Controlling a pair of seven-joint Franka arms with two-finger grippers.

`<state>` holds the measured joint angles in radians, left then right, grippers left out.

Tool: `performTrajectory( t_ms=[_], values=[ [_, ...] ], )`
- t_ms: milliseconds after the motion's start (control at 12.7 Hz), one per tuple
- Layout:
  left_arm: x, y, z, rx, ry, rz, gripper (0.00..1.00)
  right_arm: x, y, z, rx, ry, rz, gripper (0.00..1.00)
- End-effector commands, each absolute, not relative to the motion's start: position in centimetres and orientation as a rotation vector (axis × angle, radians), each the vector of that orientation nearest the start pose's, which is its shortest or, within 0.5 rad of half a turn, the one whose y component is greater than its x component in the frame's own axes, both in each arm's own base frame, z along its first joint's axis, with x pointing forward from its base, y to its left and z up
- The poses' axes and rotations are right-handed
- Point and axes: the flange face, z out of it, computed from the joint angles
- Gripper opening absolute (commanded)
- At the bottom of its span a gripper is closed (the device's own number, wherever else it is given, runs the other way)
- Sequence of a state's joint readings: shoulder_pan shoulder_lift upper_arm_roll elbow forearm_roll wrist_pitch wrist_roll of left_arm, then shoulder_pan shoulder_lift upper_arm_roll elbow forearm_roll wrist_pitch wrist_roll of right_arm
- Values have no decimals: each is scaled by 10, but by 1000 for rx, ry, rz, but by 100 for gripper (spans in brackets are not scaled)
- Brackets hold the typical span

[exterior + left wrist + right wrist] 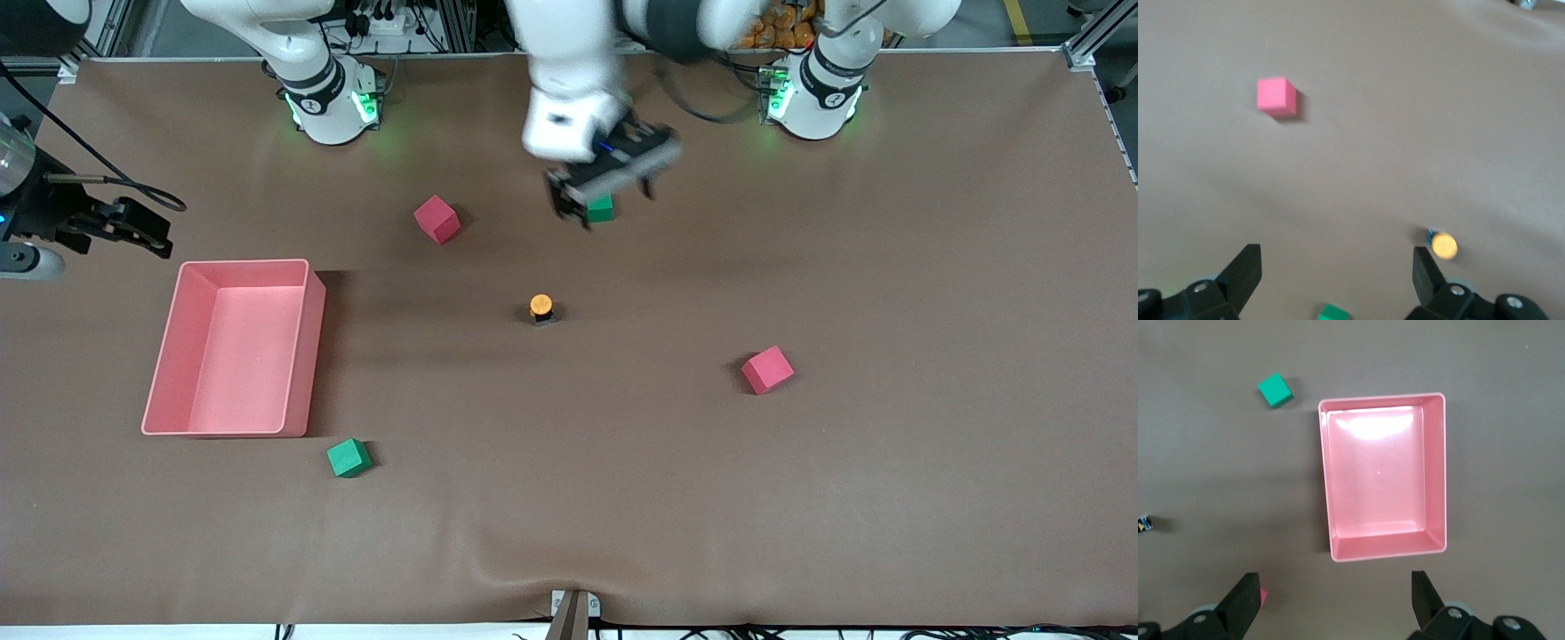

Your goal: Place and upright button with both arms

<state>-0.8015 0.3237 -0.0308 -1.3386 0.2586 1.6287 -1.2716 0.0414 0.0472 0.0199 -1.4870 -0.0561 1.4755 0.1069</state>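
The small orange-capped button on its black base stands upright mid-table, outside the left gripper's wide, empty jaws; the right gripper, spread wide and empty too, waits over the pink plastic tray.

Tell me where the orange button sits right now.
In the front view the orange button stands upright on the bare brown table near its middle, nearer the camera than the green cube under the left gripper.

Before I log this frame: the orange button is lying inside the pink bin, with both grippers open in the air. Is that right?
Not quite. The front view shows the orange button standing on the bare table, apart from the pink bin, which holds nothing. The rest stands: the left gripper and the right gripper are both open in the air.
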Motion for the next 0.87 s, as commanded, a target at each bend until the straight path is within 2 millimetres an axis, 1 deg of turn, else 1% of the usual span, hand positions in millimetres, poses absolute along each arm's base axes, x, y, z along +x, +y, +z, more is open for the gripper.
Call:
performTrajectory(
  t_ms=[0,79,157,236,315,393,472,551,630,708,787],
  values=[
    [506,-376,586,-2966,-577,-232,100,549,28,642,-3209,89,94,100],
    [522,-337,600,-2969,-532,-225,100,550,27,642,-3209,94,94,100],
    [540,-300,609,-2979,-441,-222,100,550,25,643,-3207,99,87,100],
    [557,-260,615,-3000,-313,-194,100,551,25,643,-3207,108,79,100],
    [571,-218,616,-3019,-220,-152,100,552,26,644,-3213,109,68,100],
    [579,-193,616,-3016,-176,-123,100,552,24,644,-3197,126,68,100],
    [582,-175,617,-3012,-178,-102,100,552,24,643,-3185,126,72,100],
    [576,-164,629,-3012,-188,-111,100,552,27,643,-3179,118,70,100],
    [569,-157,629,-3026,-176,-81,100,552,30,644,-3179,108,67,100],
    [561,-133,634,-3055,-174,-59,100,552,32,644,-3175,102,66,100],
    [555,-112,636,-3085,-141,-36,100,552,35,644,-3172,97,63,100]
  ],
)
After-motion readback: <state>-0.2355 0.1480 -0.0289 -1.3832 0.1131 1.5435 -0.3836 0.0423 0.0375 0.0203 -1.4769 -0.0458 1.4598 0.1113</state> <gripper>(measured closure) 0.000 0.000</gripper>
